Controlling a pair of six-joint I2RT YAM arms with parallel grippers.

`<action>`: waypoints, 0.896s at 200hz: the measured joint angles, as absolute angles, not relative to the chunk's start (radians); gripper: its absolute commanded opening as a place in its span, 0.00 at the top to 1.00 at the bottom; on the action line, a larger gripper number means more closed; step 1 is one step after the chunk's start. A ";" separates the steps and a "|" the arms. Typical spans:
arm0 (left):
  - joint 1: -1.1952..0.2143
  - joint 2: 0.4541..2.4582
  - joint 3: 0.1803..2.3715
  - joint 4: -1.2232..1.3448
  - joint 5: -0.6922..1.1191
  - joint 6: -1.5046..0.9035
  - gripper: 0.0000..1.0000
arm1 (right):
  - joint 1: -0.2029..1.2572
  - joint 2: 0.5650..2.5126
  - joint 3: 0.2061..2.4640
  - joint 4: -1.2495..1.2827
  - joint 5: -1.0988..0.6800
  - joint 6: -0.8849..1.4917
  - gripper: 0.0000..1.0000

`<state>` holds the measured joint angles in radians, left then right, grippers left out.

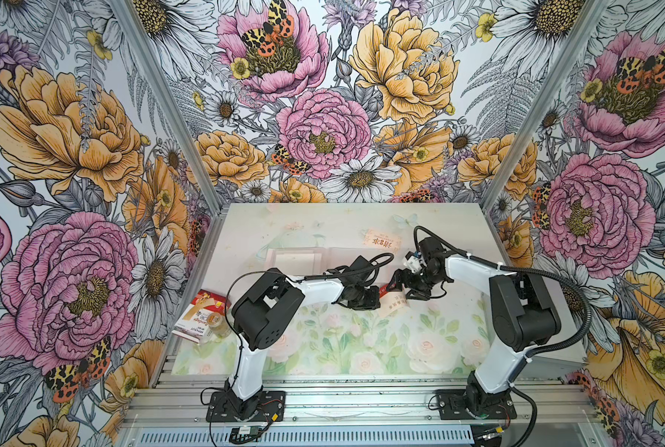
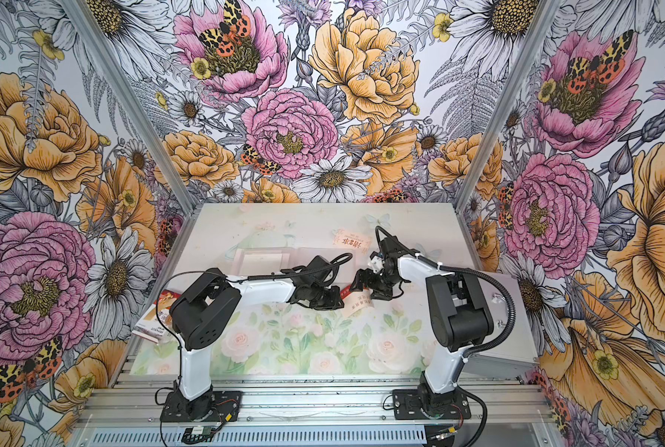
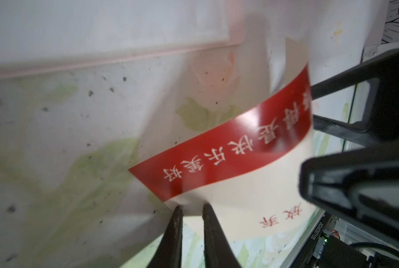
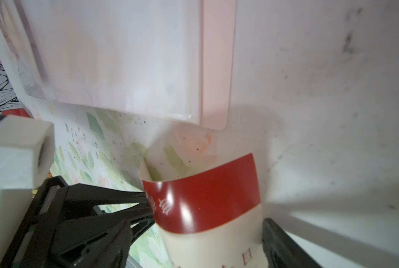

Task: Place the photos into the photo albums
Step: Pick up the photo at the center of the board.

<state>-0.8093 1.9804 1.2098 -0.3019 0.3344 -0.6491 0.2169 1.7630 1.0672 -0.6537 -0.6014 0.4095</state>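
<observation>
Mid-frame, the left fingers [image 3: 174,228] pinch a curled red-and-cream card [image 3: 228,148] over the desk [image 1: 323,350]; the right fingers [image 4: 279,246] gape wide around it, pink album [image 1: 292,260] just upper left.

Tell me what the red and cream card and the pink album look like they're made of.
The red and cream card looks like thin coated paper, glossy: it curves in the left gripper and its red band shows glare streaks. The pink album seems a matte plastic or card cover over milky translucent plastic sleeves; a sleeve corner glints, but blur leaves it open.
</observation>
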 measured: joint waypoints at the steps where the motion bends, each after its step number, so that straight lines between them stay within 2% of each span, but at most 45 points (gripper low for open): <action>1: -0.809 1.980 1.210 -0.302 0.334 -0.649 0.81 | 0.216 1.763 1.067 -0.654 -0.603 0.410 0.12; 179: -0.795 1.980 1.200 -0.288 0.356 -0.649 0.81 | 0.197 1.584 1.035 -0.654 -0.724 0.426 0.16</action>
<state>-0.7952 1.9797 1.1999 -0.2878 0.3557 -0.6487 0.1967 1.5845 1.0348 -0.6544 -0.7242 0.4263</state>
